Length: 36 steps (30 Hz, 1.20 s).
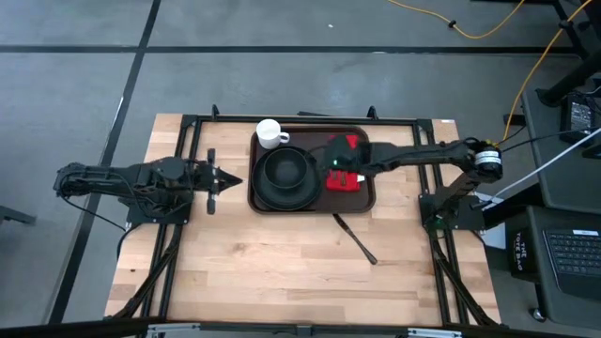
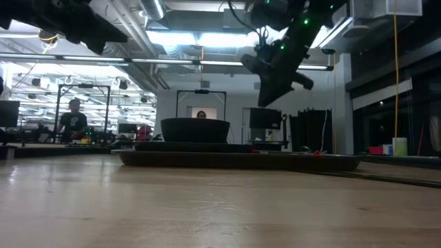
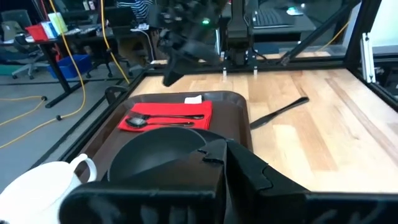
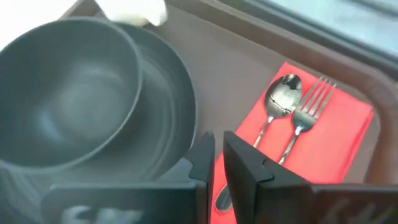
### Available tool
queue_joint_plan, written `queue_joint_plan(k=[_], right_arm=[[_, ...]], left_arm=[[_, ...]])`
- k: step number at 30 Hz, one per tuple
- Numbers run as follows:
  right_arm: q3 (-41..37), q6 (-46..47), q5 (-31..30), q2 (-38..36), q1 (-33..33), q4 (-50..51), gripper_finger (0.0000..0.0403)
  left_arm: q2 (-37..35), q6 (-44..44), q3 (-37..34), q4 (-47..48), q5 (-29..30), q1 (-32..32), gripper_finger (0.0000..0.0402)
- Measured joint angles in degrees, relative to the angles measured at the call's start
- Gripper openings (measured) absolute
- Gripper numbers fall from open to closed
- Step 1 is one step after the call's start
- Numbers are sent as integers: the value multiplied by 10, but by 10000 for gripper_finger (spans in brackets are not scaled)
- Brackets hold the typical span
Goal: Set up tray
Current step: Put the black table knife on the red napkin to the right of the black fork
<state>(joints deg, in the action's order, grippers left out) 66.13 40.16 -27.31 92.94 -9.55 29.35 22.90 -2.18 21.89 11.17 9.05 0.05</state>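
Observation:
The dark brown tray [image 1: 312,208] lies mid-table, toward the far edge. On it stand a black bowl [image 1: 286,172] in a round black plate [image 4: 177,106], a white mug [image 1: 271,133] at its far left corner, and a red napkin [image 4: 339,140]. A spoon [image 4: 283,93] and a fork [image 4: 311,102] lie side by side on the napkin. My right gripper [image 4: 219,155] hovers shut above the napkin's edge beside the plate, raised clear of the tray [image 2: 275,160] in the low view. My left gripper [image 1: 228,180] waits shut, left of the tray.
A dark knife [image 1: 355,238] lies on the bare wood near the tray's near right corner, also seen as a knife [image 3: 280,112] from the left wrist. The near half of the table is open wood. A black frame runs along the table edges.

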Motion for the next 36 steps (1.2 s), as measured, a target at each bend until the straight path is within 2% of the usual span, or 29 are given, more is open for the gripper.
queue_joint_plan(k=[5,8,12,17,23,27,30,36], right_arm=[[0,-11,-50,0,55,6,10],[0,-32,-72,0,84,5,8],[-22,-57,-74,-13,116,-21,6],[-103,-83,-39,-60,149,-132,6],[-188,-181,-25,-124,182,-213,5],[-237,-202,-26,-159,199,-222,9],[-270,-178,-26,-175,206,-226,11],[-316,-166,-26,-177,206,-227,12]], left_arm=[[-51,11,0,39,0,0,4],[-75,10,0,42,-2,0,4],[-95,10,0,58,-2,0,4],[-100,15,0,72,-3,0,4],[-100,16,0,72,-41,0,4],[-100,16,0,71,-62,0,4],[-100,16,0,65,-64,0,4],[-98,19,0,35,-64,0,4]])
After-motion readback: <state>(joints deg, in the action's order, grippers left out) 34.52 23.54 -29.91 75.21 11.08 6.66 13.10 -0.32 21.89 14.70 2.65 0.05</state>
